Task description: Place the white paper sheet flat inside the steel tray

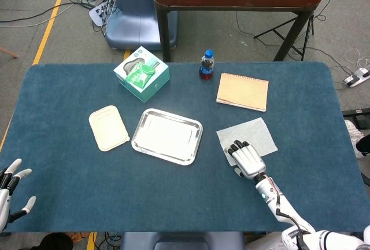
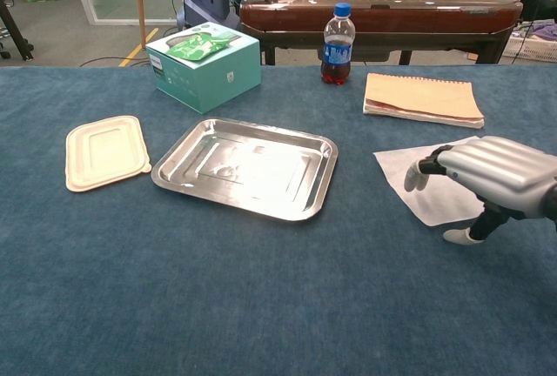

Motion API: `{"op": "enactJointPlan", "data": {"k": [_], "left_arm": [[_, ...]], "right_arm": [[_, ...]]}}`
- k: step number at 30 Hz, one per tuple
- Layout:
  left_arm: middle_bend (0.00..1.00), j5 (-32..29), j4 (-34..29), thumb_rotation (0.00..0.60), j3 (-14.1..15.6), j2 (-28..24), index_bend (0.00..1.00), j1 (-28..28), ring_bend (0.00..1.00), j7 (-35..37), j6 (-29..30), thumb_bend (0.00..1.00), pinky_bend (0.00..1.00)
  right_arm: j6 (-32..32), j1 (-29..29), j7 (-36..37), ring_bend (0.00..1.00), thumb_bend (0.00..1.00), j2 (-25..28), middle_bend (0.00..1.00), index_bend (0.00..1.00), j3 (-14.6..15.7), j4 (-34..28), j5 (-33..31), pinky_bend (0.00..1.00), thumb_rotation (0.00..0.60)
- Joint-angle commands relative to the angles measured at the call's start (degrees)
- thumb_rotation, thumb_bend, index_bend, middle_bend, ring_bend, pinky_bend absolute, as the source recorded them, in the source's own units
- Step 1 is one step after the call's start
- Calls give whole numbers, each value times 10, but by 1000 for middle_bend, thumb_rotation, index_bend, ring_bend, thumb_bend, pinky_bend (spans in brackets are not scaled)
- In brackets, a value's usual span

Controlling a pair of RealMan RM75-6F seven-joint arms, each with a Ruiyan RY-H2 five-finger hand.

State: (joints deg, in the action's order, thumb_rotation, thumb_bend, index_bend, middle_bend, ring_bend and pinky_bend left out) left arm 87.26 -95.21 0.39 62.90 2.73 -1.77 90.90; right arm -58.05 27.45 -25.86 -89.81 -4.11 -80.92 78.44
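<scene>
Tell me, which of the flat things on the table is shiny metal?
The tray, in the middle; the lid, notebook and paper are all matte.
</scene>
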Motion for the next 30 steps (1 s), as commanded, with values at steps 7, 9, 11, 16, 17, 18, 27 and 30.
{"op": "enactJointPlan", "data": {"k": [7,9,11,16,17,18,27,30], "left_arm": [[91,-2,1,600,-2,-1,249,1,97,2,0,243,0],[91,-2,2,600,-2,-1,249,1,97,3,0,243,0],[91,-3,3,600,-2,-1,249,1,97,3,-1,243,0],[91,-4,4,600,-3,-1,249,1,97,4,-1,243,0],[91,-4,4,600,-3,-1,249,1,97,5,-1,243,0],[91,-4,5,600,-3,-1,249,1,97,5,-2,243,0],[91,-7,6,600,-4,2,249,-1,97,3,-7,242,0],[91,-7,7,600,-4,2,249,-1,97,2,-8,243,0]], "right_arm": [[3,12,3,181,206,-13,316,351,-8,20,-13,332,600],[4,15,3,181,208,-15,317,351,-9,24,-15,332,600],[6,18,3,181,213,-17,318,352,-9,28,-17,332,600],[8,22,5,181,216,-22,318,357,-7,36,-20,332,600],[8,22,6,181,216,-22,318,357,-6,37,-21,332,600],[8,22,6,181,216,-23,319,357,-5,38,-21,332,600],[2,26,32,182,357,-35,328,409,-9,62,-21,332,600],[-7,26,40,190,357,-40,344,469,-10,70,-16,332,600]]}}
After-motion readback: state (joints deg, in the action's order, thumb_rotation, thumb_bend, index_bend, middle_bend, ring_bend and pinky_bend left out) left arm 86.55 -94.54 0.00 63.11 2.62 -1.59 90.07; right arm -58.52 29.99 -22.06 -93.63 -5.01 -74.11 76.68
